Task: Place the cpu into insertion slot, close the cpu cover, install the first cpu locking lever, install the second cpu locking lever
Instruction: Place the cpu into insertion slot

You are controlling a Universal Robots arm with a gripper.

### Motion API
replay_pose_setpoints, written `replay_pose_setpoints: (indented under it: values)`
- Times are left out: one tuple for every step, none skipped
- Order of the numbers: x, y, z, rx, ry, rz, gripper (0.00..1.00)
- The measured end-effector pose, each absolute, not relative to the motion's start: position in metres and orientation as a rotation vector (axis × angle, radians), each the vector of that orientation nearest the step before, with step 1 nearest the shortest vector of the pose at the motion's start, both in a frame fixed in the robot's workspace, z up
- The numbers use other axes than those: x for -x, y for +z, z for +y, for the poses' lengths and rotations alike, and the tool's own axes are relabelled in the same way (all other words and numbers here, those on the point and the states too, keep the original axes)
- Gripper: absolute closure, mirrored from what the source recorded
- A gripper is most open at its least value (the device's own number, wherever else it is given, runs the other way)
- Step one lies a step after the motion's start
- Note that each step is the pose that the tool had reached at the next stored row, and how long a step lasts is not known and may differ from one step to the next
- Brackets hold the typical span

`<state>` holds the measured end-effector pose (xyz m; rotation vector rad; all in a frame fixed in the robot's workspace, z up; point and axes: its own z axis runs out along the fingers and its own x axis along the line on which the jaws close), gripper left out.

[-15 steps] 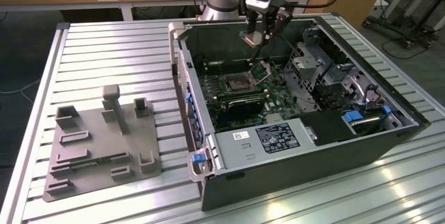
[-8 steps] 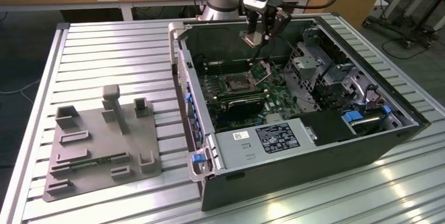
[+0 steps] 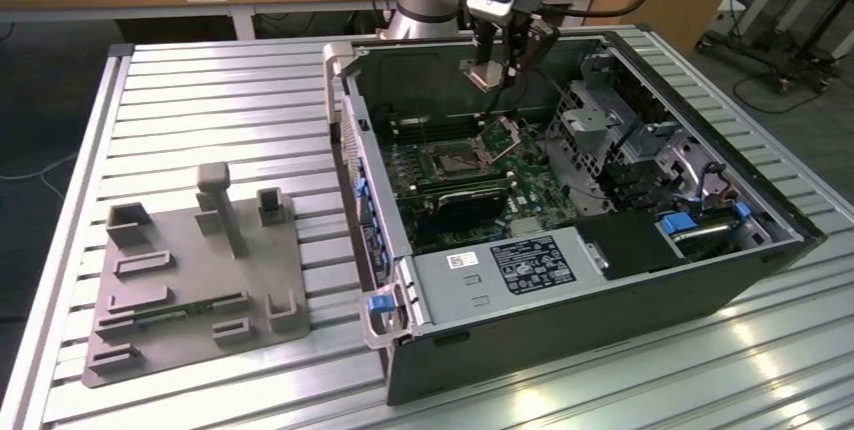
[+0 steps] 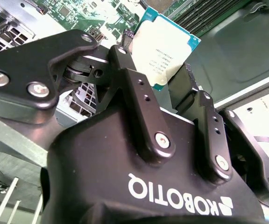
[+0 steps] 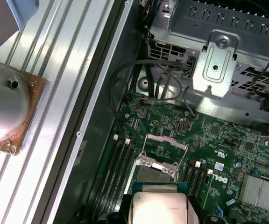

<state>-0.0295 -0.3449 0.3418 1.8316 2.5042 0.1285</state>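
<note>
Silver-rimmed insertion slot lies uncovered, the cpu cover tilted up at the exterior view's right of it, and above hangs the gripper, fingers clamped on the cpu by its edges: placing is in hand and calls, I judge, for squaring chip to socket.

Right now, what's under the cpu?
In the first wrist view, the open insertion slot lies below the cpu, its cpu cover raised. The cpu, gripped by the tool, hides part of the slot.
</note>
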Motion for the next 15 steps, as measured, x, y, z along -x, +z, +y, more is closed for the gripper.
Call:
replay_pose_setpoints:
  values:
    - [0.0295, 0.3418, -0.3449, -1.832, 0.128, 2.504, 0.46]
    - [0.0295, 0.3418, -0.3450, -1.833, 0.128, 2.503, 0.46]
    - [0.0295, 0.3417, -0.3449, -1.834, 0.128, 2.502, 0.46]
    - [0.0295, 0.3417, -0.3449, -1.836, 0.128, 2.501, 0.46]
    - [0.0295, 0.3417, -0.3449, -1.838, 0.128, 2.499, 0.46]
    - [0.0295, 0.3416, -0.3449, -1.841, 0.128, 2.497, 0.46]
    - [0.0295, 0.3415, -0.3449, -1.844, 0.128, 2.494, 0.46]
    - [0.0296, 0.3414, -0.3449, -1.849, 0.128, 2.491, 0.46]
    - [0.0296, 0.3413, -0.3449, -1.854, 0.128, 2.486, 0.46]
    - [0.0297, 0.3412, -0.3449, -1.861, 0.127, 2.481, 0.46]
    - [0.0298, 0.3410, -0.3449, -1.869, 0.127, 2.475, 0.46]
    - [0.0299, 0.3408, -0.3449, -1.877, 0.127, 2.469, 0.46]
    - [0.0300, 0.3406, -0.3449, -1.886, 0.127, 2.462, 0.46]
    - [0.0300, 0.3405, -0.3449, -1.896, 0.126, 2.454, 0.46]
    - [0.0300, 0.3403, -0.3449, -1.907, 0.126, 2.445, 0.46]
